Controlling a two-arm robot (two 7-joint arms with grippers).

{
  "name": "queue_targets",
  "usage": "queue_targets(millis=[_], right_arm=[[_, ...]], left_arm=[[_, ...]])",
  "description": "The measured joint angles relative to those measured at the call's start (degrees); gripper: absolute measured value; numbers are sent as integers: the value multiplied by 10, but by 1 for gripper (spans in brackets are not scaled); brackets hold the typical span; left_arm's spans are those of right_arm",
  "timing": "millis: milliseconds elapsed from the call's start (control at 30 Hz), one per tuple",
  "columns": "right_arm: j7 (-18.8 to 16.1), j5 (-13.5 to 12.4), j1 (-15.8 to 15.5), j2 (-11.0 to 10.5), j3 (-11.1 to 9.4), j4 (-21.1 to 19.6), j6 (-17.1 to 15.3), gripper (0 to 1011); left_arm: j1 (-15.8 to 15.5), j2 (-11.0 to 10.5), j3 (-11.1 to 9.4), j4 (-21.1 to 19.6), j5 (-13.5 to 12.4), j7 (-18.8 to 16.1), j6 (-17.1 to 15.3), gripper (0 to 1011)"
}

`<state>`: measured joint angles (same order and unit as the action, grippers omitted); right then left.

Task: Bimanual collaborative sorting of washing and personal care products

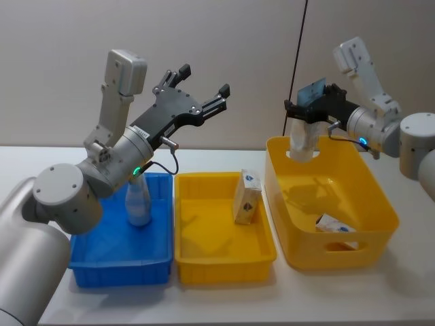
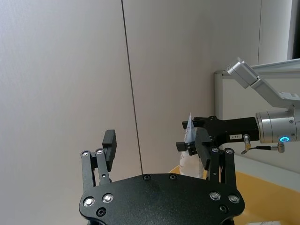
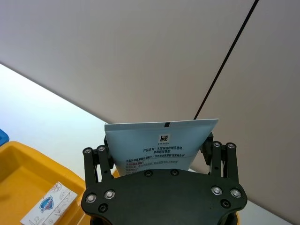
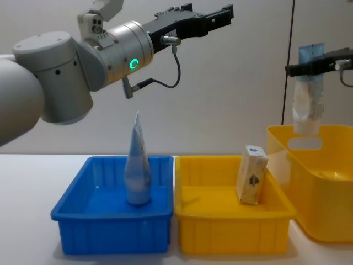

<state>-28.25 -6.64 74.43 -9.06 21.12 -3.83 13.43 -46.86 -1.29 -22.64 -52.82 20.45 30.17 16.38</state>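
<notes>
My right tool (image 1: 307,112) holds a pale blue tapered squeeze tube (image 1: 304,140) by its flat end, hanging over the tall yellow plastic basket (image 1: 380,204). My left tool (image 1: 198,87) hovers wide open above the small yellow bin, beside the blue plastic bin (image 4: 83,212) where another tube (image 4: 137,171) stands upright.

Plain pale wall (image 1: 224,61) (one dark vertical seam (image 1: 299,47)) behind a white table (image 1: 224,305).

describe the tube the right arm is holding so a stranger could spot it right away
Start at the big yellow basket on the robot's right side of the table. Above its back rim the right pincer is open around a pale blue squeeze tube, which hangs cap end down with its flat crimped end up. The other tube stands inside the blue bin; this one is in the air.
</notes>
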Motion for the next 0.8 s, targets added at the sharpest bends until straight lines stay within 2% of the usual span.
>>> queue_targets(millis=[300, 800], right_arm=[[0, 0, 0, 0, 0, 0, 0, 1002], [0, 0, 0, 0, 0, 0, 0, 1002]], left_arm=[[9, -5, -1, -11, -1, -7, -4, 1001], [86, -53, -9, -105, -23, -76, -44, 1001]])
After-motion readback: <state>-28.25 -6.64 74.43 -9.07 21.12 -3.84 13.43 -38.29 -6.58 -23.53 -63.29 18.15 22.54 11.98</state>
